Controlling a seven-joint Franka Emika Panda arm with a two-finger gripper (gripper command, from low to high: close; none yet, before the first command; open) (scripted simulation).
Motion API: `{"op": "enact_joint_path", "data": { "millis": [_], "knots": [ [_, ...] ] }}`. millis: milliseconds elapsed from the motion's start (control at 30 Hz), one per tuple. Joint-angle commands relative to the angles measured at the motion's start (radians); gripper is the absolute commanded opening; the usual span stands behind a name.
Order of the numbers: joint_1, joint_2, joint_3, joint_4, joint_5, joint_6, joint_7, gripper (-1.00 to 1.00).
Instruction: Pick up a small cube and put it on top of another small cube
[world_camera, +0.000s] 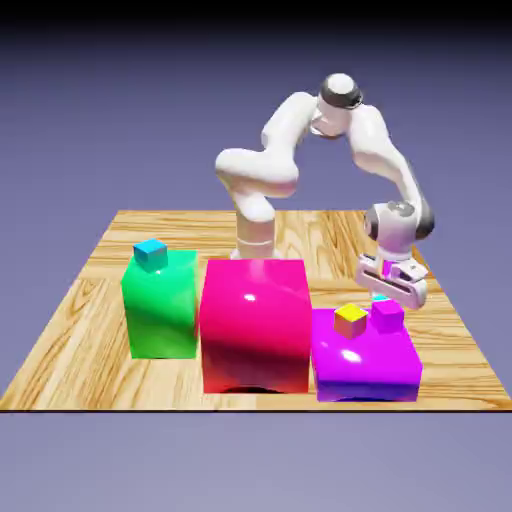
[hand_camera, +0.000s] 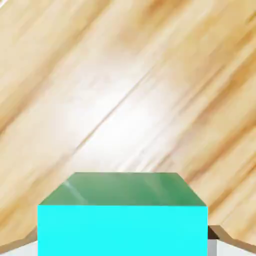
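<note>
On the wooden table (world_camera: 90, 330), three large blocks are lined up: a pink block (world_camera: 254, 325) at centre, a green block (world_camera: 160, 305) at its 9 o'clock and a purple block (world_camera: 365, 360) at its 3 o'clock. The white arm (world_camera: 300, 150) is arched over and bent downward, its gripper (world_camera: 385, 293) clenched on a cyan cube (hand_camera: 122, 225) just behind the purple block. Yellow cube (world_camera: 350, 320) and magenta cube (world_camera: 387, 315) are seen on that block; a blue cube (world_camera: 151, 255) tops the green one.

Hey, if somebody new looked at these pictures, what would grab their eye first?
Probably the big pink block mid-table, flanked by a green block and a purple block. Next, the white arm's pincer behind the purple block, shut on a cyan cube that fills the hand view's bottom.
</note>
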Motion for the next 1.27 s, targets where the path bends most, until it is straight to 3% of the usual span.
{"op": "enact_joint_path", "data": {
  "millis": [0, 133, 900, 1133, 1167, 1233],
  "knots": [
    [0.024, 0.012, -0.036, -0.009, -0.029, -0.009, 0.013, -1.0],
    [0.093, 0.024, -0.175, -0.001, -0.112, -0.039, 0.008, -1.0],
    [-0.615, -0.672, -0.639, 0.22, -0.016, -0.912, -0.972, -1.0],
    [-0.585, -0.731, -0.467, 0.157, 0.132, -0.848, -0.957, -1.0],
    [-0.585, -0.731, -0.467, 0.157, 0.132, -0.848, -0.957, 1.0],
    [-0.595, -0.719, -0.503, 0.169, 0.1, -0.865, -0.96, 1.0]
  ]
}}
